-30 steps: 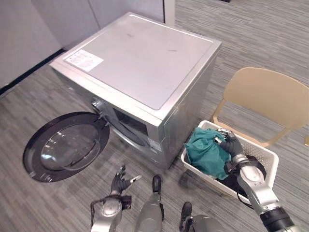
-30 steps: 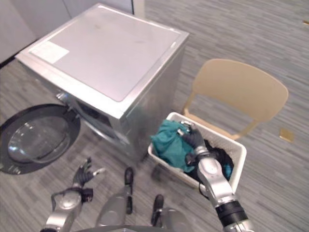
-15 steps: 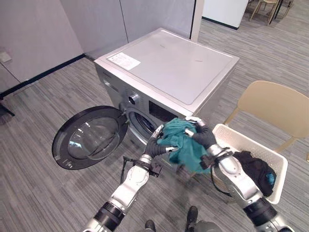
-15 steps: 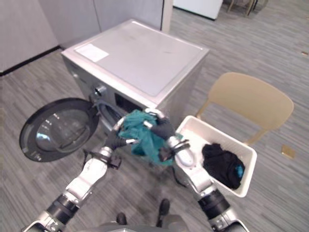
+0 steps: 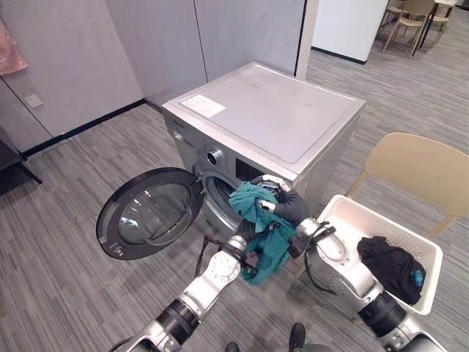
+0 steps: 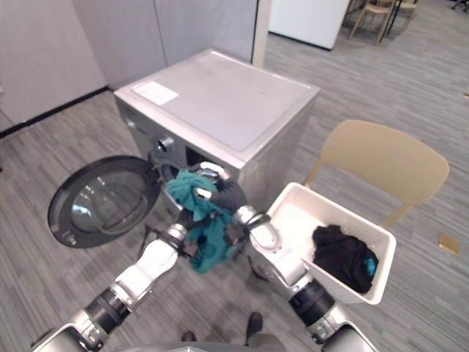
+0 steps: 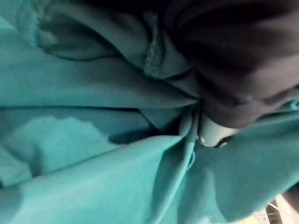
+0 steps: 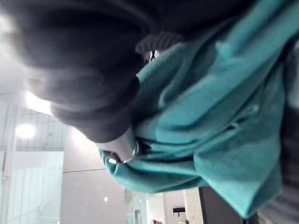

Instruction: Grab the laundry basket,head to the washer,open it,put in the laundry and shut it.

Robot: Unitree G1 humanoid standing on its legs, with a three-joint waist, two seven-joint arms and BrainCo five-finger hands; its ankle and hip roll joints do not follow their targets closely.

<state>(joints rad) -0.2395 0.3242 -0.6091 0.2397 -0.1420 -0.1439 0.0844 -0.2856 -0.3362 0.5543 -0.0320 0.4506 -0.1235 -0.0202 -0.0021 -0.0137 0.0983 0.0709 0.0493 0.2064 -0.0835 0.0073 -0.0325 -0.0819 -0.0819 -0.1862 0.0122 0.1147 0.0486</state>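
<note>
Both hands hold a teal garment point(image 5: 258, 246) in the air just in front of the washer's round opening point(image 5: 220, 192). My right hand point(image 5: 287, 209) is shut on its upper part, with cloth bunched round a curled finger point(image 8: 119, 149). My left hand point(image 5: 243, 232) grips the garment from below, its fingers deep in the folds point(image 7: 93, 116). The silver washer point(image 5: 271, 110) has its dark glass door point(image 5: 150, 213) swung wide open to the left. On the beige chair to the right, the white laundry basket point(image 5: 344, 209) holds a black garment point(image 5: 392, 265).
A beige chair point(image 5: 418, 165) stands under the basket, right of the washer. The open door juts out over the grey floor at the left. Grey wall panels point(image 5: 146, 44) run behind the washer.
The teal garment came out of the basket and travelled left to the washer opening in my right hand. My left hand rose from low down and took hold of it. The camera has shifted.
</note>
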